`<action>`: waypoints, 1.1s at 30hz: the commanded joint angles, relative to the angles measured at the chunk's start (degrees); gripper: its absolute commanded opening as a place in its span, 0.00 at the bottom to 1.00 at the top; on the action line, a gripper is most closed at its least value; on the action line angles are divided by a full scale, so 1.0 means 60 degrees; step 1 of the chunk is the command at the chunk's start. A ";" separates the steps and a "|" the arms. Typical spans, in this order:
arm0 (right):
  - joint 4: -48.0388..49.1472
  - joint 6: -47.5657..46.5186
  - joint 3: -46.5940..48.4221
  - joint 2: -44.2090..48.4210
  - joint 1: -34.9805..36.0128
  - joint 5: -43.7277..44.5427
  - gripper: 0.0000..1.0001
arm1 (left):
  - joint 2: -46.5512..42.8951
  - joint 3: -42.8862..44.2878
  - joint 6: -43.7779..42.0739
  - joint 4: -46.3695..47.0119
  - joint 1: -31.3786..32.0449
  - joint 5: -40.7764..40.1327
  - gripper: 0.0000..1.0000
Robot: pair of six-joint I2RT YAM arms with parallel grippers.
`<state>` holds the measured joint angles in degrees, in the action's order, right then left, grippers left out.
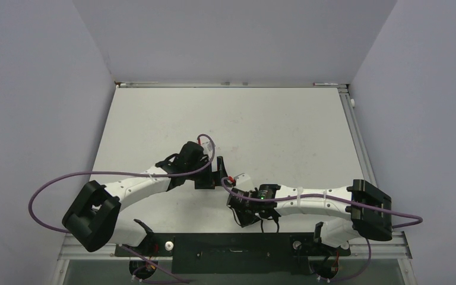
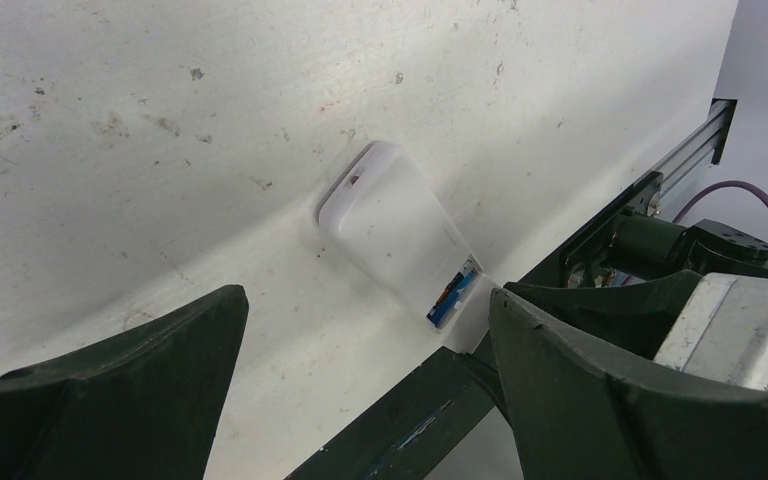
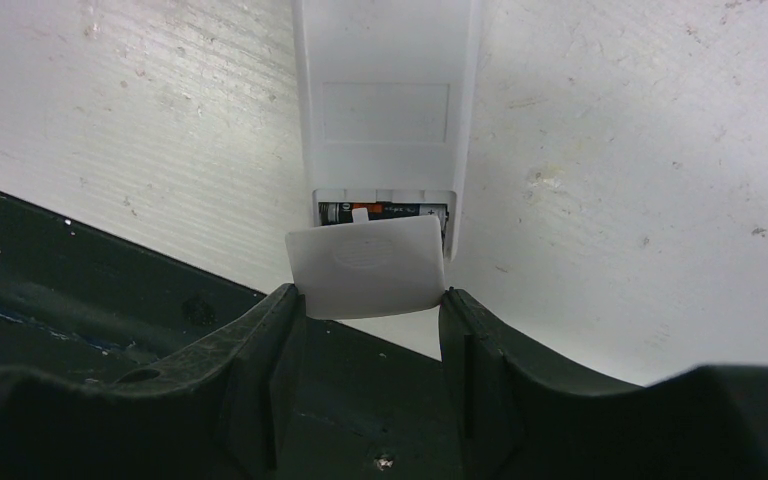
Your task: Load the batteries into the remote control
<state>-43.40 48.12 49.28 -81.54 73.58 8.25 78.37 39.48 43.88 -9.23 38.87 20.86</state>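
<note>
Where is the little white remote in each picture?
Top view: the small white rectangular plastic remote sits just below centre.
Left wrist view: centre, plain back up.
Right wrist view: top centre.
Shared landmark: its open battery slot, beside the small white square cover in the right claw; too small from above.

Scuffed white table (image 1: 273, 119), black front rail (image 1: 231, 245), small white plastic piece (image 3: 365, 268)

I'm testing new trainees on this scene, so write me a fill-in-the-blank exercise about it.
The right gripper pinches a small ___ cover.
The left gripper is ___ and holds nothing.
The remote lies with its plain back facing ___.
Its uncovered end shows a ___ inside.
Missing: white; open; up; battery.
</note>
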 commanded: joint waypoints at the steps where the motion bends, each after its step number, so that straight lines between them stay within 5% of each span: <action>1: 0.0086 0.0184 0.0070 0.0110 0.0056 0.0323 0.14 | -0.0472 0.0157 -0.0307 -0.0175 -0.0089 -0.0234 0.89; 33: 0.0216 0.0345 -0.0216 0.0120 0.0056 0.0476 0.14 | -0.0789 0.0191 -0.0373 -0.0186 -0.0341 0.0024 0.89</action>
<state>-42.92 49.39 47.86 -81.65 73.58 8.86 76.40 39.48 42.48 -10.59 37.10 20.38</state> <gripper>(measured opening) 0.473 0.888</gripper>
